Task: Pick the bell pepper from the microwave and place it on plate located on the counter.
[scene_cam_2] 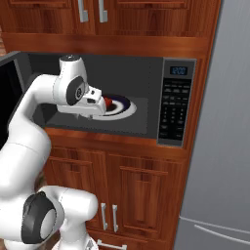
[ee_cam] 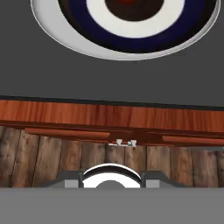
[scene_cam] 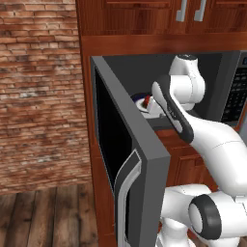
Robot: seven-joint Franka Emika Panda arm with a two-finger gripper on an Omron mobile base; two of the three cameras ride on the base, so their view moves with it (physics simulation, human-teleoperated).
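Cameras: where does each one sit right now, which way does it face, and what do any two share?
Left base view: behind the arm's left, facing the open microwave door; white arm at right.
Right base view: behind the arm's right, facing the microwave cavity and keypad; arm at left, gripper open by the bell pepper.
Hand view: on the hand, over the blue-rimmed dish, microwave floor, cabinets and wooden floor below.
Shared: both base views show microwave, dish, arm.
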